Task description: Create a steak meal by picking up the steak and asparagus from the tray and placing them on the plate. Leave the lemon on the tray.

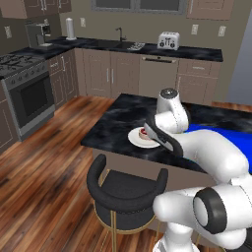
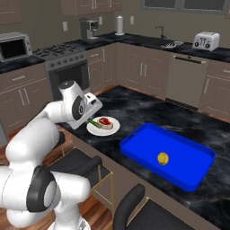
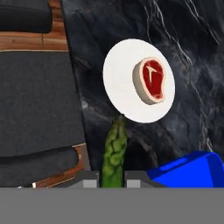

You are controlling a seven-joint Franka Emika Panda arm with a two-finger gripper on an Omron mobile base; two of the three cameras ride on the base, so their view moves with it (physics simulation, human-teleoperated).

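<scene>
Currently plate (image 2: 96,129) holds steak (image 2: 104,121); tray (image 2: 179,177) holds lemon (image 2: 162,158); gripper (image 3: 111,178) clamps asparagus (image 3: 114,151), tip approx. at plate rim.

A glossy white robot arm (image 2: 31,148) built of thick, rounded tube segments. Dark grey rings mark its joints, the largest a round collar near the base. A flat dark panel runs along the white, boxy hand (image 1: 160,135).

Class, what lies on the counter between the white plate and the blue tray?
Nothing: in the right base view, bare dark marble counter separates the plate from the tray.
</scene>
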